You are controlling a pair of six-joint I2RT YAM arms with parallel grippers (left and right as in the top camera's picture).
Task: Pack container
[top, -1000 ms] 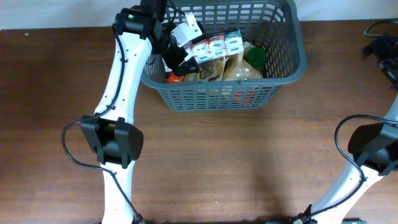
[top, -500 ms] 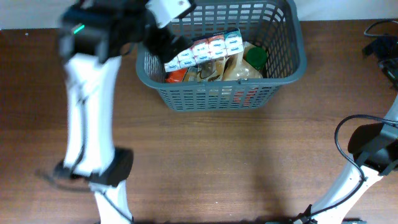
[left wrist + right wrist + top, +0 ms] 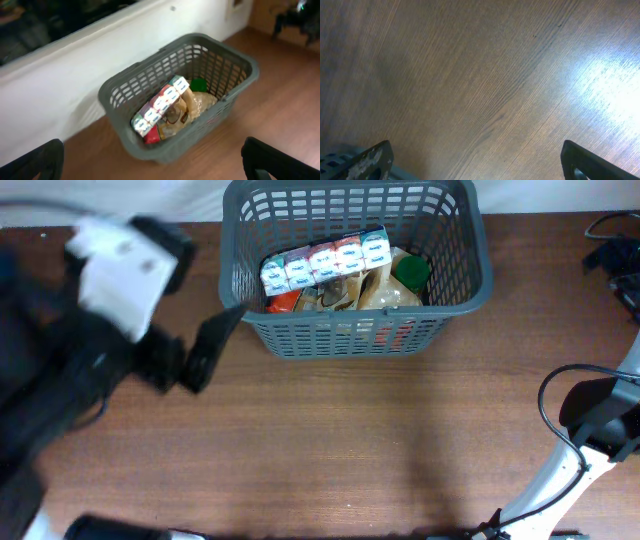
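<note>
Overhead: high up, looking straight down on brown wooden table (image 3: pixel 400 440) and dark grey slotted plastic basket (image 3: pixel 478 250). Left wrist: raised, oblique, mid-distance, shares that basket (image 3: pixel 200 37) with overhead. Right wrist: very close, facing table (image 3: pixel 485 90) grain.

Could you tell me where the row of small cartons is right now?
In the overhead view, the row of small cartons lies inside the container, across its left and middle, with a bag and a green item just to its right.

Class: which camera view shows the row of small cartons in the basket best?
Overhead: the carton row is sharp and whole inside the basket. Left wrist shows it smaller, blurrier. Right wrist shows none of it.
</note>
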